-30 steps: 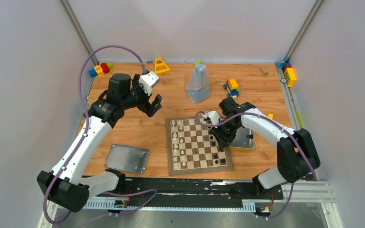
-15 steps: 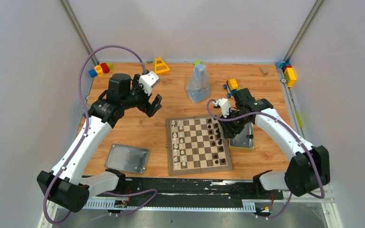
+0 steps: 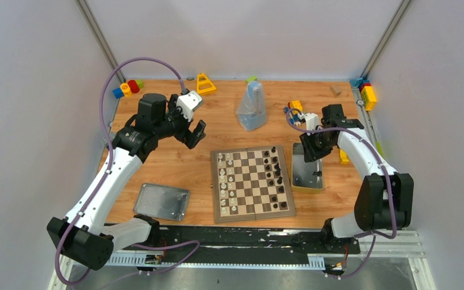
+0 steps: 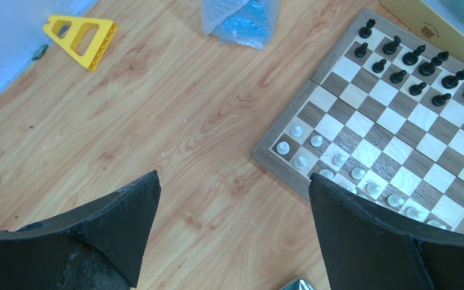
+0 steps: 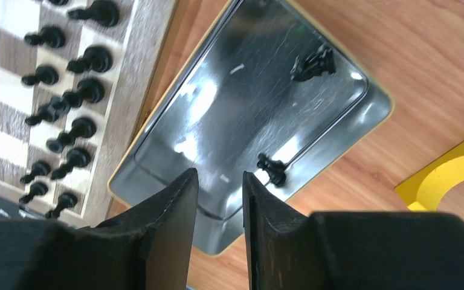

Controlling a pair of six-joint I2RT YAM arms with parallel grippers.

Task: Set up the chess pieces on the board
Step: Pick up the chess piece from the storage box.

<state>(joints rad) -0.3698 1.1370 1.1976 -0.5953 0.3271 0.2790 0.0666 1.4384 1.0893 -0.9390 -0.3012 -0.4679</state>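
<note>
The board lies at the table's middle, with cream-white chess pieces along its left columns and black chess pieces along its right ones. Two more black pieces lie in the open silver tin just right of the board. My right gripper hovers over the tin's far part, open by a narrow gap with nothing between its fingers. My left gripper stands wide open and empty over bare wood, left of the board's far-left corner.
The tin's lid lies near the front left. A clear bag of blue stuff stands behind the board. Toy blocks sit along the back edge: a yellow one, a cluster at the left and others at the right.
My right arm has swung from over the board's right columns, back and to the right, to above the tin. Its jaws now stand a little wider. The left arm has not moved.
</note>
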